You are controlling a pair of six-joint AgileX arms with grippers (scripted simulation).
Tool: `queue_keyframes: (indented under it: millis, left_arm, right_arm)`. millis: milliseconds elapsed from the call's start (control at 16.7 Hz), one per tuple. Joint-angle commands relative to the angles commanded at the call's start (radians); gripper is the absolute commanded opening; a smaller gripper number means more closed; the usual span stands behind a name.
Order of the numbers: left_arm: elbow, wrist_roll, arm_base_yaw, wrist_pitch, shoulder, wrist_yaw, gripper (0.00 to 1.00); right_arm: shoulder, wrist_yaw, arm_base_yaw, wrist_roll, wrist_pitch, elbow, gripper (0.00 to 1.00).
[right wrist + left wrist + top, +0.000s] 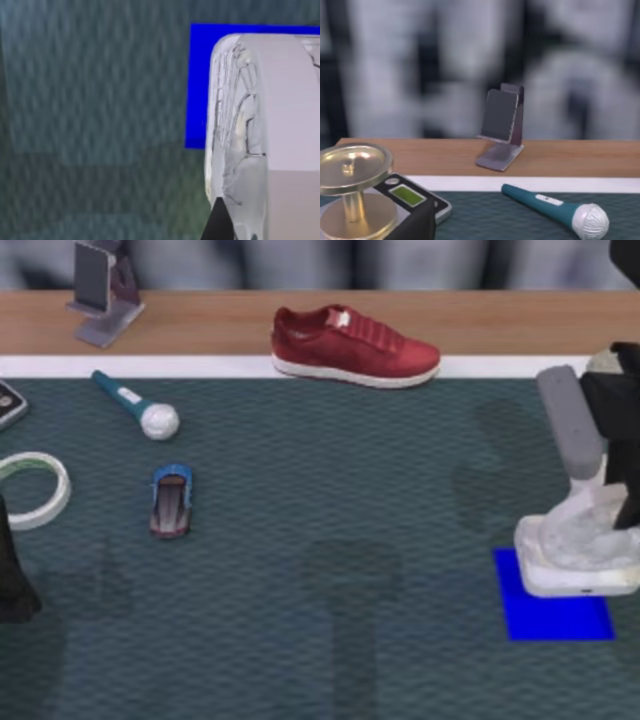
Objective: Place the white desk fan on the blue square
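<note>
Dark mat [330,540] — fan [580,545] at right edge, base overlapping the square's [550,615] far side only. Right gripper is closed on the fan. Advise shifting fan nearer before release — left arm parked.

One white desk fan [580,550], one blue square [545,617]. One red shoe [352,345]. One teal microphone [135,406]. One small blue toy car [171,500]. One white tape ring [35,489]. One phone stand [103,290]. One scale with brass pan [355,167]. Two arms.
</note>
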Motion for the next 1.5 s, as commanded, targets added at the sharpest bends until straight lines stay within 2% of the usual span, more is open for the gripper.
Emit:
queue_keyframes:
  millis: [240, 600, 840, 1500]
  left_arm:
    - [0.000, 0.000, 0.000, 0.000, 0.000, 0.000, 1.00]
    - [0.000, 0.000, 0.000, 0.000, 0.000, 0.000, 1.00]
    - [0.000, 0.000, 0.000, 0.000, 0.000, 0.000, 1.00]
    - [0.000, 0.000, 0.000, 0.000, 0.000, 0.000, 1.00]
  right_arm:
    - [0.004, 0.001, 0.006, 0.003, 0.002, -0.001, 0.00]
    - [0.011, 0.000, 0.003, 0.003, 0.134, -0.121, 0.00]
    - [0.012, 0.000, 0.003, 0.003, 0.137, -0.125, 0.00]
    - [0.012, 0.000, 0.003, 0.003, 0.137, -0.125, 0.83]
